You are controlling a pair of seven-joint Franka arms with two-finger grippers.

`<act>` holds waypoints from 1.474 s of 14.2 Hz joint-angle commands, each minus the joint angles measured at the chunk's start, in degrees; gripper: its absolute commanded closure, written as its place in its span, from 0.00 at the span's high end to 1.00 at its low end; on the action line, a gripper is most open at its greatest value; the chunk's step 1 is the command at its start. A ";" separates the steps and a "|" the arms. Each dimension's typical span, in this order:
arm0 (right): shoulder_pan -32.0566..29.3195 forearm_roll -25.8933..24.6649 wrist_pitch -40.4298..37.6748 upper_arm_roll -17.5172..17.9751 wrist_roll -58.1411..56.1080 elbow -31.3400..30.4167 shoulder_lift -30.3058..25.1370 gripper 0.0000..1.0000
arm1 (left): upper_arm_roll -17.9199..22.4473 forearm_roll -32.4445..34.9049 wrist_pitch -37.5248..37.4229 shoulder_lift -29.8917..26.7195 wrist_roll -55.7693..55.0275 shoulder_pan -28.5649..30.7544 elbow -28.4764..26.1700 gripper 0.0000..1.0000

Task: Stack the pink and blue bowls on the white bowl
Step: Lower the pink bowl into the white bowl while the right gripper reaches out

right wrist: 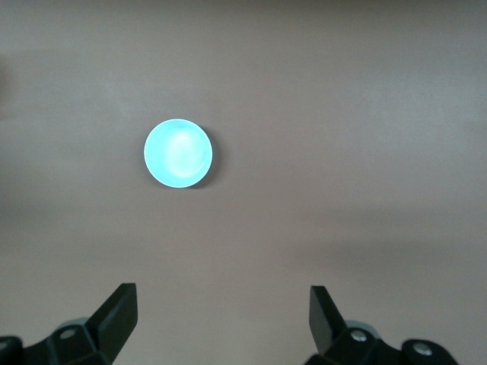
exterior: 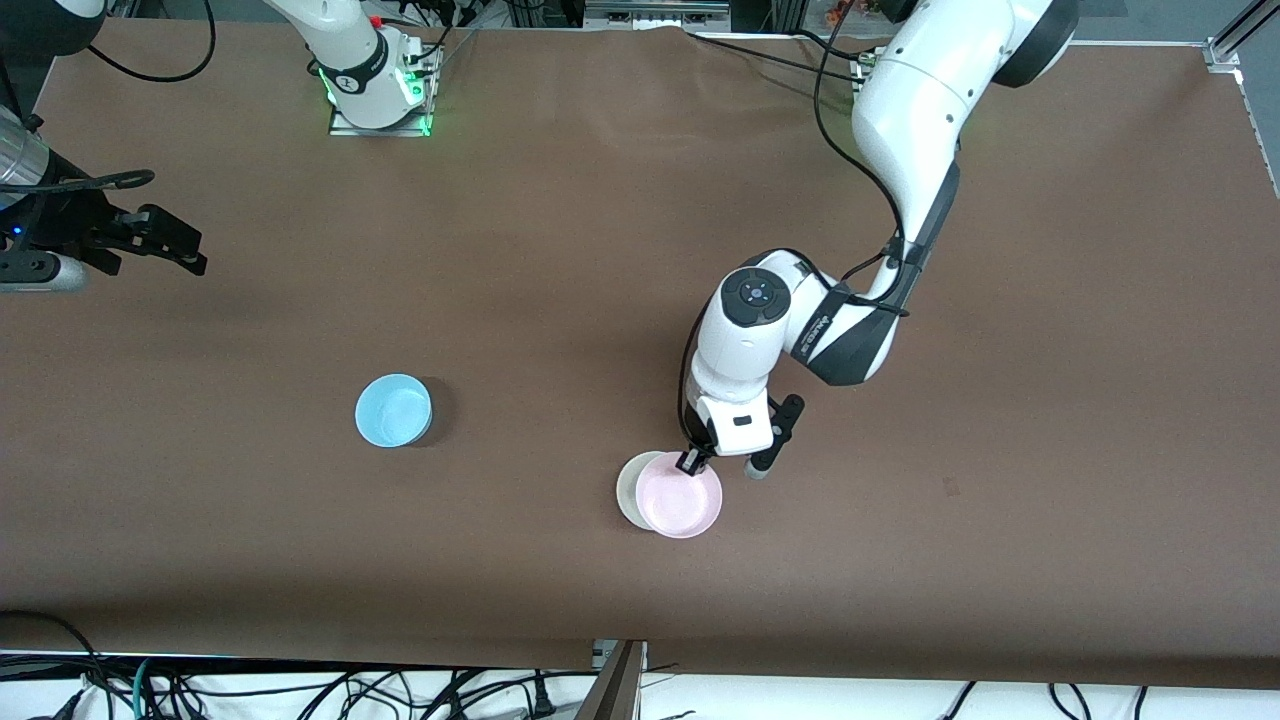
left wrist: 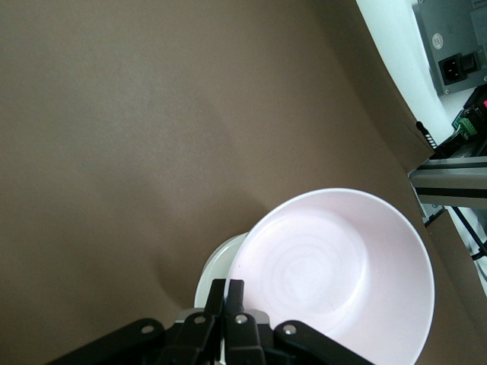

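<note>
While the left end effector (exterior: pixel 693 463) grips the rim of the small, round, shallow pale pink plastic bowl (exterior: pixel 679 500), its fingers pinched tight on that rim, the bowl sits partly over the small, round, plain white plastic bowl (exterior: pixel 630 489), offset toward the left arm's end of the brown tabletop (exterior: pixel 560 250); the front view shows only a crescent of white peeping out from beneath the pink one, on the side toward the right arm's end; the left wrist view shows the same white sliver (left wrist: pixel 217 270) under the pink bowl (left wrist: pixel 335 274), and shows the black fingers (left wrist: pixel 227 293) closed together on the pink rim, which the front view gives only as a small dark clamp; whether the pink bowl rests on the white one or is held just above it cannot be told. The right end effector (exterior: pixel 165 240) waits over the tabletop at the right arm's end, well apart from the bowls, its fingers (right wrist: pixel 118 315) spread wide and holding nothing; below it, the right wrist view shows the small, round, light sky-blue plastic bowl (right wrist: pixel 179 152) alone on the tabletop; the front view places that blue bowl (exterior: pixel 393 410) well apart from the left end effector, toward the right arm's end.
</note>
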 commanded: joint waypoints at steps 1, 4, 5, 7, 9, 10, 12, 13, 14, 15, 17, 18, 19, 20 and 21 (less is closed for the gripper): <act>-0.07 0.90 0.48 -0.25 -1.17 0.57 0.06 1.00 | 2.00 1.47 -1.95 2.34 -2.62 -2.49 4.37 0.00; -0.15 0.99 1.45 -0.25 -1.17 0.57 0.76 1.00 | 2.18 1.56 -2.38 2.52 -4.37 -4.07 3.85 0.00; -0.15 0.99 1.62 -0.25 -1.17 0.57 0.85 1.00 | 2.18 1.56 -3.00 2.60 -4.55 -4.34 3.67 0.00; -0.15 0.90 2.15 -0.25 -1.17 0.57 1.03 1.00 | 2.18 1.48 -3.00 2.69 -4.81 -4.61 3.49 0.00; -0.24 0.82 2.94 -0.25 -1.17 0.57 2.43 1.00 | 2.18 1.56 -3.00 2.95 -5.43 -4.96 3.41 0.00; -0.07 -0.05 3.55 -0.16 -1.34 0.57 4.18 1.00 | 2.18 1.56 -3.00 2.95 -5.52 -4.96 3.40 0.00; 0.19 -1.11 5.30 -0.16 -1.43 0.57 4.98 1.00 | 2.18 1.56 -3.00 3.04 -5.78 -4.96 3.40 0.00; 0.20 -0.94 5.84 -0.16 -1.52 0.57 7.68 1.00 | 2.18 1.56 -2.91 3.13 -5.87 -4.96 3.40 0.00; 0.28 -0.68 6.10 -0.07 -1.44 0.66 10.75 1.00 | 2.26 1.56 -2.91 3.39 -5.87 -4.96 3.40 0.00; 0.28 -0.16 7.76 -0.07 -1.43 0.66 13.31 1.00 | 2.18 1.65 -2.91 3.83 -5.87 -4.96 3.40 0.00; 0.20 0.81 15.82 0.01 -1.43 0.31 18.84 1.00 | 2.27 1.82 -2.91 4.27 -6.57 -4.96 3.40 0.00; 0.20 1.25 18.47 0.10 -1.52 0.31 21.57 1.00 | 2.27 1.91 -2.83 4.45 -6.66 -4.96 3.40 0.00; 0.37 2.30 20.85 0.36 -1.52 0.13 23.86 1.00 | 2.35 1.91 -2.74 4.71 -6.66 -4.96 3.49 0.00; 0.63 3.27 23.05 0.45 -1.52 -0.13 26.14 1.00 | 2.35 1.91 -2.65 4.89 -6.75 -4.96 3.49 0.00; 0.72 3.54 24.55 0.45 -1.52 -0.83 27.56 0.99 | 2.44 2.00 -2.65 5.06 -7.01 -5.05 3.49 0.00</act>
